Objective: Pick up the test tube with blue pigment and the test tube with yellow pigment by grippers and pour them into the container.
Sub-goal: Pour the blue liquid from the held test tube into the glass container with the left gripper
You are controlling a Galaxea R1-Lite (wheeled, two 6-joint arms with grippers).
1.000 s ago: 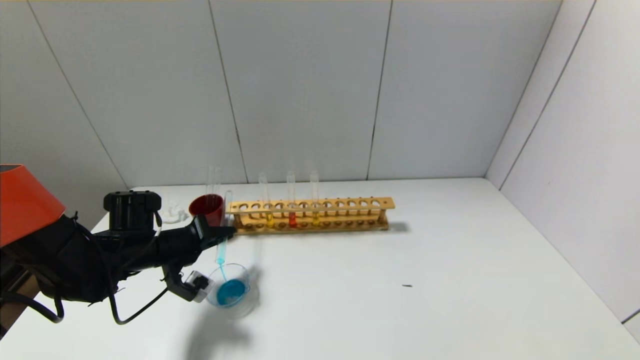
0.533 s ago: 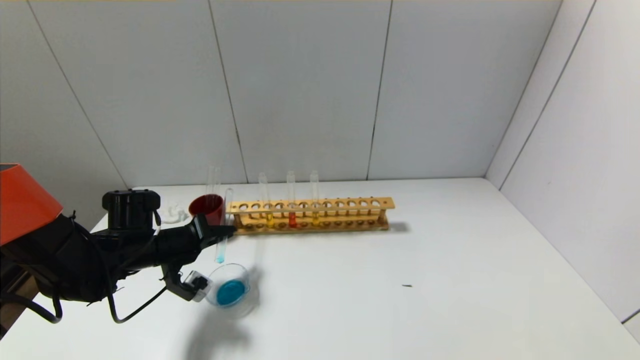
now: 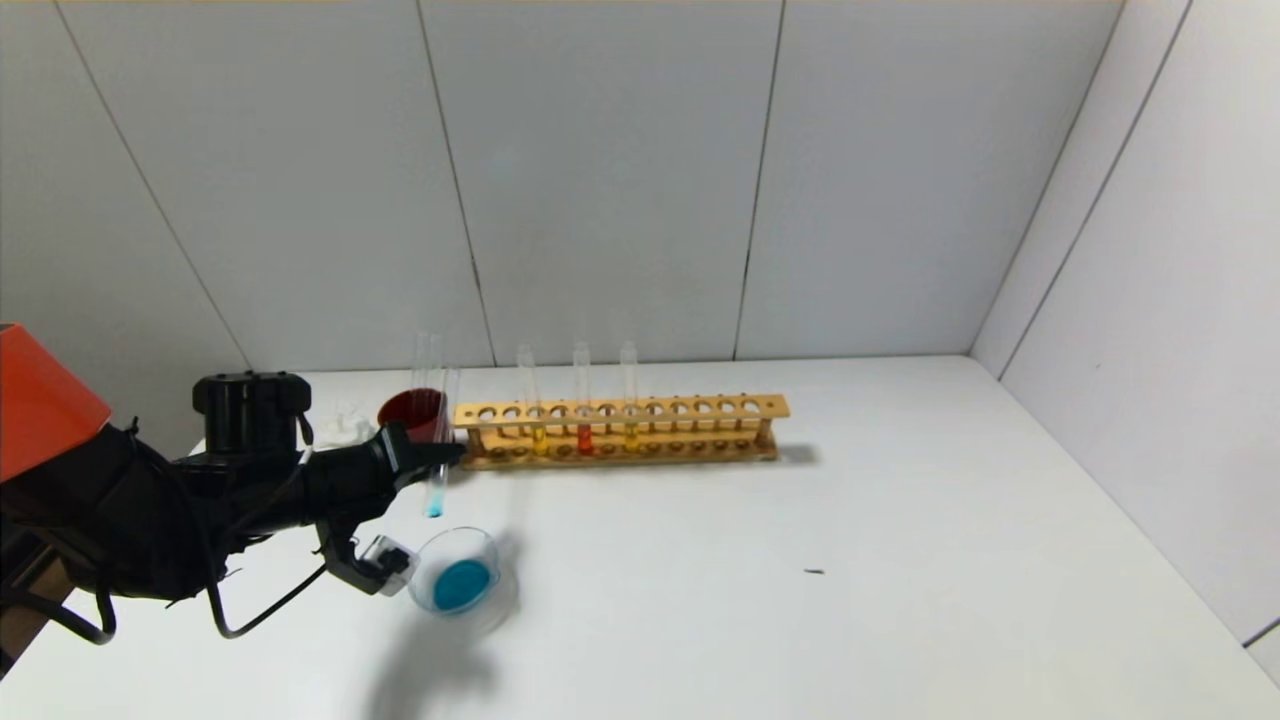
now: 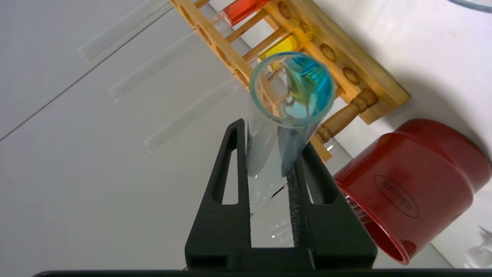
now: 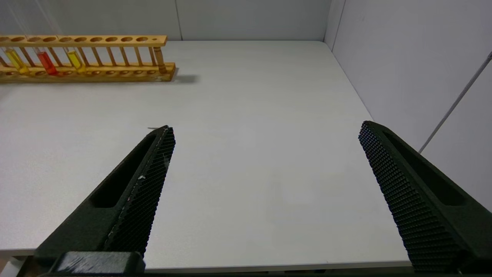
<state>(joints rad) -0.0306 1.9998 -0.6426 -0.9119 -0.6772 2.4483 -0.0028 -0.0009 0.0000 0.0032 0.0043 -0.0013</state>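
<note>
So my left gripper (image 3: 440, 462) is clamped on the test tube with blue pigment (image 3: 437, 487), pinching it around the middle of the glass. It hangs mouth-down, a last bit of blue at the low end, just above and behind the container (image 3: 458, 583), not touching it. The dish holds a blue puddle, so I'd say the blue pour is basically done.

Handling-wise: thin glass, light, stiff and slick — a smooth round wall between two flat pads wants to roll or slide if I twist fast, and it would likely crack if I squeeze harder. Mid-length seems the right spot to hold, clear of the open mouth so drips don't run onto my fingers (image 4: 230, 181).

The test tube with yellow pigment (image 3: 629, 398) stands upright in the wooden rack (image 3: 700, 425), with another yellowish tube and a red-orange one (image 3: 583, 400) beside it, so picking the right one matters. I'd grab it by the bare glass above the rack.

My right gripper (image 5: 265, 192) is parked well off over bare table (image 5: 250, 115), spread wide, holding nothing. A red cup (image 3: 412, 410) sits right behind my left one — something to bump.
</note>
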